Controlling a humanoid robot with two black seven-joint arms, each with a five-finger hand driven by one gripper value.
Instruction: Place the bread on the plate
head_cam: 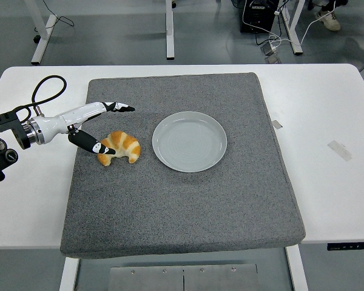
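A golden croissant point(122, 147) lies on the grey mat point(182, 194), left of the round grey plate point(190, 141), which has nothing on it. My left hand point(114, 128) reaches in from the left edge with its fingers spread open around the croissant. The thumb tip point(107, 149) is at the bread's left end and the other fingers point(121, 108) stretch out just above its far side. Nothing is grasped. The right arm does not show.
The mat covers most of the white table point(327, 109). Two bits of tape point(340, 150) lie on the table to the right. A black cable point(45, 91) loops behind my left wrist. Desk legs and cables stand on the floor beyond.
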